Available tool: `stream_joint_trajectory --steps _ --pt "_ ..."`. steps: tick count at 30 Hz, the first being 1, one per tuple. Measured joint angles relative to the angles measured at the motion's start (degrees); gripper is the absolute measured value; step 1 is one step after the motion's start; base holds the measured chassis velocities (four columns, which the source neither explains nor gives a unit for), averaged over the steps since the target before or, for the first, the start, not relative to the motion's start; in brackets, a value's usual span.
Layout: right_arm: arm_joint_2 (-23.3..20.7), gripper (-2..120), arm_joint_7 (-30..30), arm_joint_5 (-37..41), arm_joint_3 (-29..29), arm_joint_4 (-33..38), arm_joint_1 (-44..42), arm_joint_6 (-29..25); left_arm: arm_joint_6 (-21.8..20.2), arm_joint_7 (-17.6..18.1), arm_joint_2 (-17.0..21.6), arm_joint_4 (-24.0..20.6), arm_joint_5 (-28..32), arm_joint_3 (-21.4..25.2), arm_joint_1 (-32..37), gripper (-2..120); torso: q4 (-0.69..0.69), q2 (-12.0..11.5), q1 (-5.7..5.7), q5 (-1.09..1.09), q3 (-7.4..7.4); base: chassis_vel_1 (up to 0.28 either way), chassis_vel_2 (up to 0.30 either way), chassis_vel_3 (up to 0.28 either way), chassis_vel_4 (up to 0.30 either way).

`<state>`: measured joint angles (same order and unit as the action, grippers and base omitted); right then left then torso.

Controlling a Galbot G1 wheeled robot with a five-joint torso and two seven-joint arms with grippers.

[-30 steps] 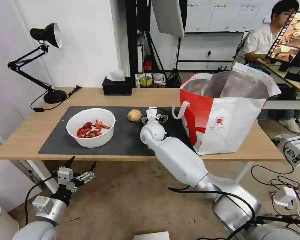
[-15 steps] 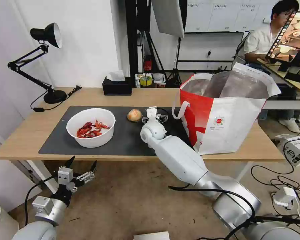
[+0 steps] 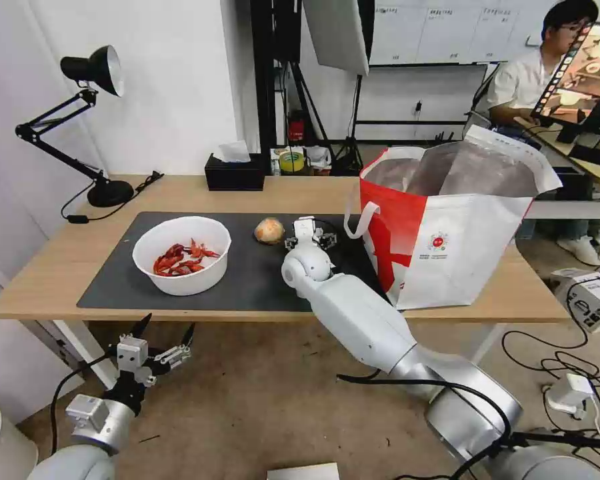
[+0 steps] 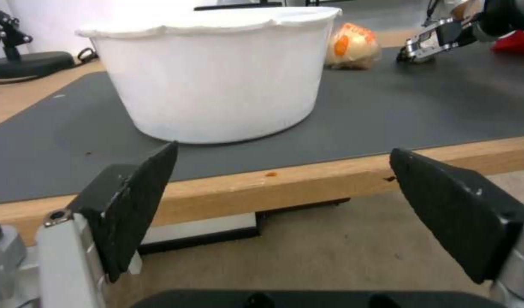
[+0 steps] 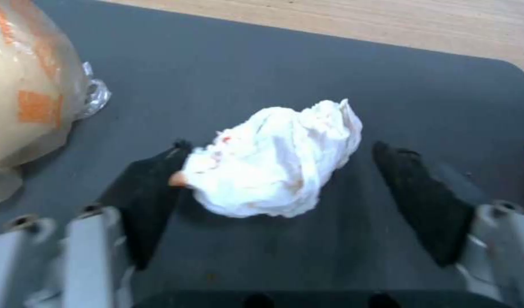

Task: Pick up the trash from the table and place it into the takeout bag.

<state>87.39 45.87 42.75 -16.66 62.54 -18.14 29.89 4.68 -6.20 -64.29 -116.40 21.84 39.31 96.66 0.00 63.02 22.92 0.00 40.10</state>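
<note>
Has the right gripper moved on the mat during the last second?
Yes, slightly. The right gripper went a little lower, toward the mat, beside the orange-beige lump, which stayed put.

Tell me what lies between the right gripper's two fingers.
The crumpled white tissue lies on the dark grey mat between the open fingers of the right gripper, touching one, clear of the other, as the right wrist view shows.

the right arm's wrist [image 3: 305, 261] hides the crumpled tissue in the head view; the orange-beige lump [image 5: 22, 98] is cut by the right wrist view's edge.
</note>
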Motion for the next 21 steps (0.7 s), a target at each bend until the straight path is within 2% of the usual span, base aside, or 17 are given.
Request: stream_joint_trajectory --steps 2,3,6,10,13,14,17,18,21 --pt "-0.2 73 0.0 0.1 0.0 0.0 -0.2 -0.1 0.1 0.0 -0.1 0.0 -0.1 -0.1 0.0 100 -0.01 0.0 0.0 0.0 -0.01 0.0 0.0 0.0 0.0" --pt "-0.2 73 0.0 0.1 0.0 0.0 -0.2 -0.1 0.1 0.0 -0.1 0.0 -0.1 -0.1 0.0 100 -0.01 0.0 0.0 0.0 -0.01 0.0 0.0 0.0 0.0" --pt "-0.2 56 0.0 0.2 0.2 0.2 -0.5 -0.3 0.1 0.0 -0.1 0.0 -0.1 -0.2 0.1 100 0.0 0.0 0.0 0.0 -0.01 0.0 0.0 0.0 0.0" --pt "-0.3 47 0.0 0.3 0.2 0.4 -0.7 -0.4 0.3 0.0 -0.1 0.0 -0.2 -0.2 0.2 100 0.01 0.0 0.0 0.0 -0.01 0.0 0.0 0.0 0.0" --pt "-0.3 31 0.1 0.7 0.3 0.7 -1.0 -0.4 0.6 0.0 -0.2 0.0 -0.2 0.0 0.5 100 0.01 0.0 -0.01 0.01 -0.01 0.0 0.0 0.0 0.0" --pt "-0.3 31 0.1 0.7 0.3 0.7 -1.0 -0.4 0.6 0.0 -0.2 0.0 -0.2 0.0 0.5 100 0.01 0.0 -0.01 0.01 -0.01 0.0 0.0 0.0 0.0" --pt "-0.3 17 0.5 1.4 0.3 0.9 -1.1 -0.4 0.9 0.0 -0.3 -0.1 -0.2 0.0 0.7 100 0.01 0.0 -0.01 0.0 0.0 0.0 0.0 0.0 0.0" --pt "-0.3 17 0.5 1.4 0.3 0.9 -1.1 -0.4 0.9 0.0 -0.3 -0.1 -0.2 0.0 0.7 100 0.01 0.0 -0.01 0.0 0.0 0.0 0.0 0.0 0.0" --pt "-0.7 3 0.5 1.8 0.3 1.4 -1.1 -0.5 1.0 0.0 -0.4 -0.2 -0.2 0.0 0.7 100 -0.02 0.0 0.0 0.0 0.0 0.0 0.0 0.0 0.0"
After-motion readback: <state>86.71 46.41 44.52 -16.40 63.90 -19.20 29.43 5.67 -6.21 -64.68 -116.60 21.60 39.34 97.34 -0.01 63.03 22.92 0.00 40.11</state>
